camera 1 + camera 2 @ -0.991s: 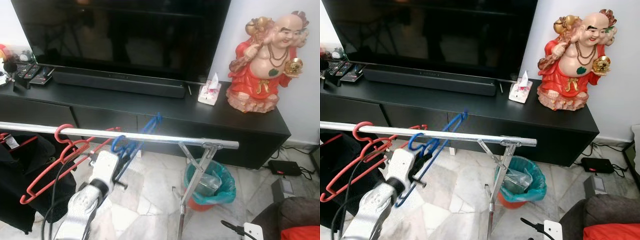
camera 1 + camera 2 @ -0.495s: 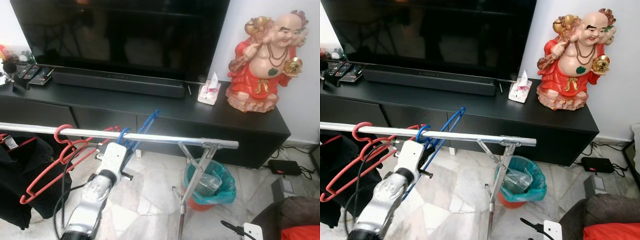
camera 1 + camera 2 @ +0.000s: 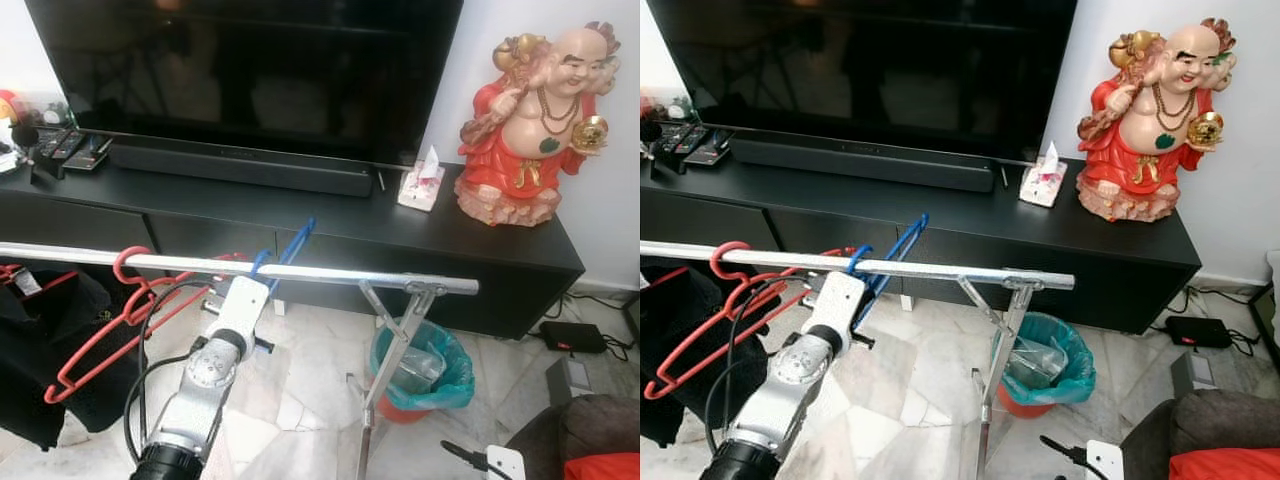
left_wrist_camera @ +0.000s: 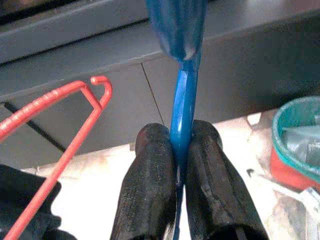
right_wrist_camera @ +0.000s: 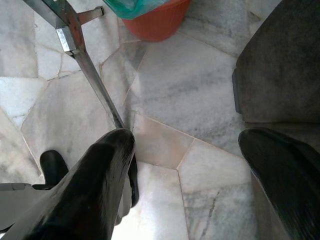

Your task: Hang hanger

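Left wrist view | left tool (image 4: 181, 165) pinching blue hanger (image 4: 183, 107), hook cut off | right tool (image 5: 200, 165) spread over floor

Glossy blue plastic hanger (image 4: 183, 107), matt rubbery black fingers (image 4: 150, 185), shiny metal rail (image 3: 330, 273).

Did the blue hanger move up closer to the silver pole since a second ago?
No. The blue hanger, pinched in the left gripper, has stayed at about the same height: it moved sideways and now sits farther right from the red hanger.
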